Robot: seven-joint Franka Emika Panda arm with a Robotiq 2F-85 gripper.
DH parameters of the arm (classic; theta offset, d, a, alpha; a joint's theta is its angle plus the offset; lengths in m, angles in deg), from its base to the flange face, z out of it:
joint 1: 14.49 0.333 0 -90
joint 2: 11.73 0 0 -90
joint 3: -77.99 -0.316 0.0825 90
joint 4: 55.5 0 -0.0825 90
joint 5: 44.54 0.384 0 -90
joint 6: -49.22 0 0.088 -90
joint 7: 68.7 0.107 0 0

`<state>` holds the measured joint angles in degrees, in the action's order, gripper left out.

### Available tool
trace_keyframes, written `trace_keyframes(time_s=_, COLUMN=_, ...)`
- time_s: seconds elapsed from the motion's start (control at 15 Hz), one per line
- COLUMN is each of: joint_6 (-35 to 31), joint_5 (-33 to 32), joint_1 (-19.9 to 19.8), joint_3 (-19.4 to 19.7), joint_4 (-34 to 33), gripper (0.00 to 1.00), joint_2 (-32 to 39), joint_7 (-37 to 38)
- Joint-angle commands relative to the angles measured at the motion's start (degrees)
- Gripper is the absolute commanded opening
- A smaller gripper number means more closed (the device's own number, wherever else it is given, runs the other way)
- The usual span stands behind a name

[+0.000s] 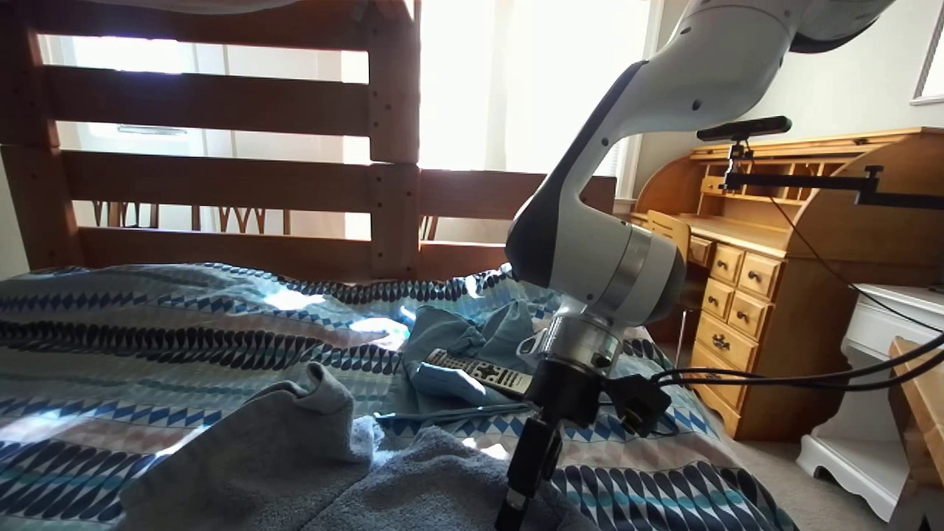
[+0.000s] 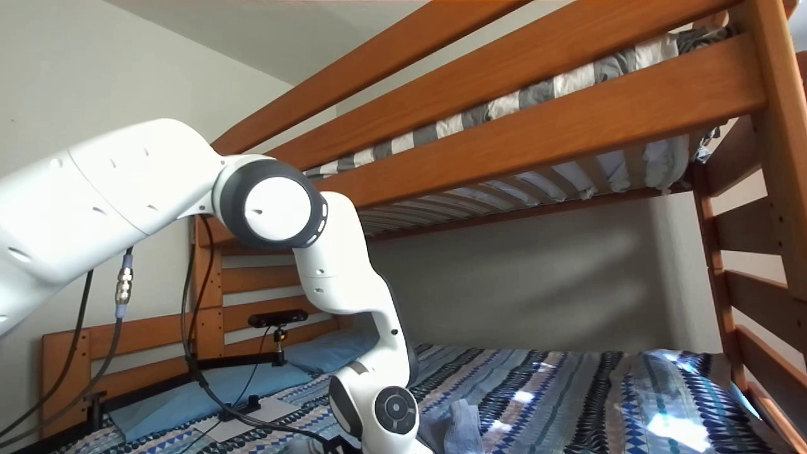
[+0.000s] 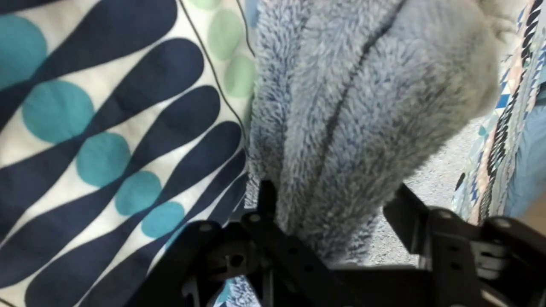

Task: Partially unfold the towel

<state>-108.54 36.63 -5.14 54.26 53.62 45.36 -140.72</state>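
Closest in, the wrist view shows the towel (image 3: 358, 111), a thick plush ridge of it running between the fingers (image 3: 267, 196) of the gripper (image 3: 335, 207). They stand wide apart, with a pale patch between the nap and one of them, so I judge nothing is pinched.

In an exterior view the towel fills the foreground on the patterned bedspread (image 1: 169, 346), one part spread out with a curled peak standing up, the rest heaped where the gripper reaches in. I would call the unfolding partly done at most: some cloth lies loose, yet thick folds remain, and that ridge probably needs gripping and drawing outward. How many layers are left I cannot tell.

Above, the arm (image 1: 590, 236) slopes from the top of the frame, bends at the wrist and aims the gripper down at a marked slant. In one exterior view its tips are at the bottom edge; in the other they are out of frame.

Farther back, a remote (image 1: 483, 371) rests among light blue cloth (image 1: 442, 332), apart from the towel; behind stand wooden bed rails (image 1: 221, 177).
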Motion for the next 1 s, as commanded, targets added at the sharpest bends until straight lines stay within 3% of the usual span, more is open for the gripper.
trace_keyframes(time_s=0.0, joint_6=2.39, joint_5=-3.1, joint_1=0.74, joint_3=0.9, joint_4=-2.35, gripper=0.37, joint_2=1.36, joint_7=2.04)
trace_keyframes(time_s=0.33, joint_6=4.33, joint_5=-3.77, joint_1=-0.13, joint_3=0.83, joint_4=-2.11, gripper=0.02, joint_2=0.43, joint_7=1.17)
trace_keyframes(time_s=0.47, joint_6=5.46, joint_5=-4.25, joint_1=-0.29, joint_3=1.06, joint_4=-1.98, gripper=0.04, joint_2=0.03, joint_7=1.24)
trace_keyframes(time_s=0.6, joint_6=9.14, joint_5=-5.56, joint_1=1.91, joint_3=4.37, joint_4=-1.5, gripper=0.02, joint_2=-1.38, joint_7=3.77)
trace_keyframes(time_s=0.73, joint_6=11.69, joint_5=-10.47, joint_1=3.34, joint_3=7.51, joint_4=-0.4, gripper=0.04, joint_2=-3.52, joint_7=8.04)
trace_keyframes(time_s=0.93, joint_6=13.09, joint_5=-22.66, joint_1=7.55, joint_3=13.76, joint_4=1.1, gripper=0.04, joint_2=-7.62, joint_7=21.25)
